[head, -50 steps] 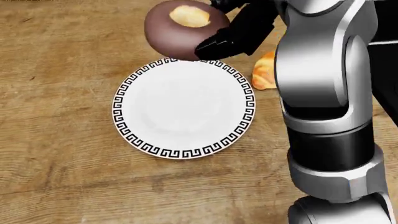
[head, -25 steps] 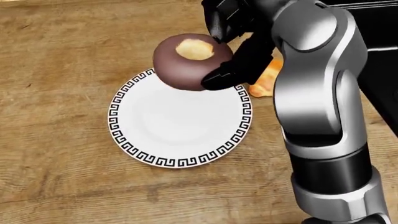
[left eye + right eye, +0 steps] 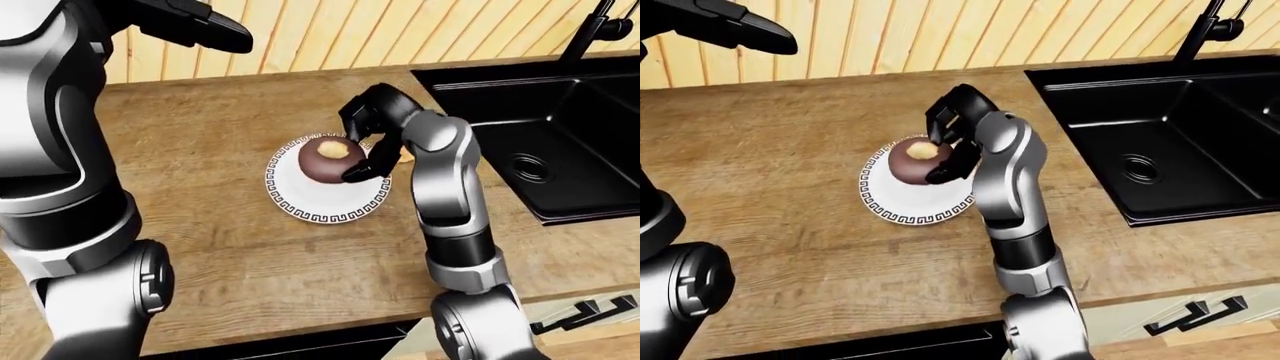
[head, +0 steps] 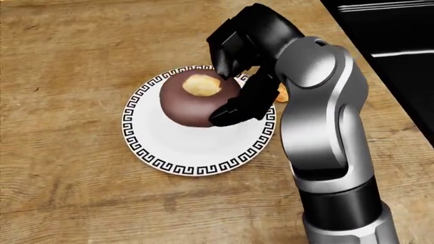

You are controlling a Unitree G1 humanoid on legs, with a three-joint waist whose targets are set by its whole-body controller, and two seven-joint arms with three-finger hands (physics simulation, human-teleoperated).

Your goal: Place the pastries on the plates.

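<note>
A chocolate-glazed donut [image 4: 190, 104] with a pale middle sits over the upper part of a white plate [image 4: 176, 145] with a black key-pattern rim. My right hand [image 4: 226, 94] is shut on the donut, with fingers [image 4: 227, 48] at its top right edge and the thumb under its lower right side. I cannot tell whether the donut touches the plate. An orange pastry [image 4: 282, 93] lies on the wood just right of the plate, mostly hidden by my right hand. My left hand [image 3: 205, 26] is raised at the top left, open and holding nothing.
A black sink [image 3: 1140, 135] with a faucet [image 3: 1205, 30] is set into the wooden counter [image 3: 200, 142] right of the plate. A slatted wooden wall [image 3: 330, 30] runs along the top. The counter's edge and drawer handles [image 3: 1185, 319] show at the bottom.
My right hand has brought the donut down from the plate's top rim to over the plate. The head view shifted slightly while this happened.
</note>
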